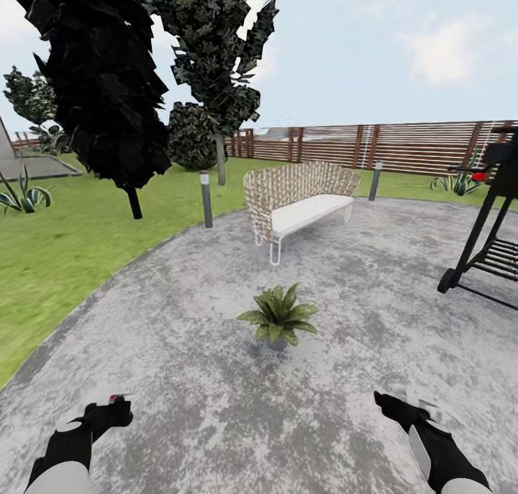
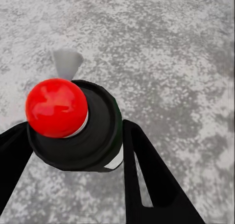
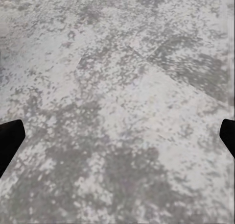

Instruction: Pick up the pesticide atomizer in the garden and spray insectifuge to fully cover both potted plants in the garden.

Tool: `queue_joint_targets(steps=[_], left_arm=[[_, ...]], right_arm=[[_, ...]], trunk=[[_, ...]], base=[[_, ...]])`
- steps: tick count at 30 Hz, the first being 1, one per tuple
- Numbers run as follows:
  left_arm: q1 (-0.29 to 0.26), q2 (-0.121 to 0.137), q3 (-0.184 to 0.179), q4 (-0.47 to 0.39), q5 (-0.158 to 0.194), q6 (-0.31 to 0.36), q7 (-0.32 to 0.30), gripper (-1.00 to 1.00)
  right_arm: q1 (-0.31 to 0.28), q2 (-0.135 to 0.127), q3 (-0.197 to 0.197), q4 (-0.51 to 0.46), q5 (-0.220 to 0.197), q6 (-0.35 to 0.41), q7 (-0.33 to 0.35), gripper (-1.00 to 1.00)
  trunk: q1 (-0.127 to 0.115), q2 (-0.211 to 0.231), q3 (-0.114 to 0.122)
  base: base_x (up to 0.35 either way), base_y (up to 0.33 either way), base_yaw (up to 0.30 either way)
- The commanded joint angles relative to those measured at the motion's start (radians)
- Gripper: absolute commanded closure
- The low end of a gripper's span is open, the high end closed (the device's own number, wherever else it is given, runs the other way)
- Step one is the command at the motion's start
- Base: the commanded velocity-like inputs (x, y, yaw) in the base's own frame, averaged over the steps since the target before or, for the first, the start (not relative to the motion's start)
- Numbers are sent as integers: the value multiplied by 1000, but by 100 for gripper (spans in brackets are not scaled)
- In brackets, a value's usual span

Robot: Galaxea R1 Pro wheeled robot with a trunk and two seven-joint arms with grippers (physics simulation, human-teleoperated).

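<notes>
1. Black-sleeved arms reach low over the grey patio; the left tool clamps the pesticide atomizer.
2. The right tool is spread wide, holding nothing.
3. One potted plant stands ahead, in a grey pot.

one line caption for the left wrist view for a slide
Left gripper holds the red-capped pesticide atomizer above the grey patio.

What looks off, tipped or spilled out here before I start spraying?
Nothing stands out. The potted plant stands upright on the patio, and the atomizer sits between the left gripper fingers. The right gripper is open.
</notes>
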Motion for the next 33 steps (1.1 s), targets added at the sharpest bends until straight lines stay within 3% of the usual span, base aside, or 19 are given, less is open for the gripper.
queue_joint_targets(steps=[1, 10, 14, 15, 16, 19, 25, 33], left_arm=[[-2, -1, 7, -3, -7, -2, -8, 100], [-2, -4, 8, 0, -8, -1, -8, 100], [-2, -38, 0, 29, -23, 0, -9, 100], [-2, -43, -9, 52, -37, 0, -8, 100], [-2, -48, -38, 102, -73, 0, -8, 100], [-2, -51, -82, 137, -97, 1, -8, 100], [-2, -65, -97, 145, -101, 0, -8, 100], [-2, -70, -98, 143, -102, -1, -8, 100]], right_arm=[[-1, 0, -8, -1, 11, 5, 9, -100], [-1, 1, -8, -1, 11, 5, 9, -100], [-1, 1, -8, -1, 11, 5, 9, -100], [-1, 1, -8, -1, 11, 5, 9, -100], [-1, 1, -7, 0, 11, 5, 9, -100], [-1, 0, -7, -1, 11, 5, 9, -100], [-1, -2, -7, 0, 11, 15, 9, -100], [-1, 4, -6, -1, 12, 15, 9, -100]], trunk=[[0, 0, -1], [0, 0, 3], [0, 0, 5], [0, 0, 5], [0, 0, 5], [0, 0, 6], [0, 0, 6], [0, 0, 6]], base=[[51, -306, -262], [8, -319, -262], [0, -322, -251], [0, -321, -213], [0, -304, -144], [0, -292, -59], [32, -255, -8], [21, -27, -151]])
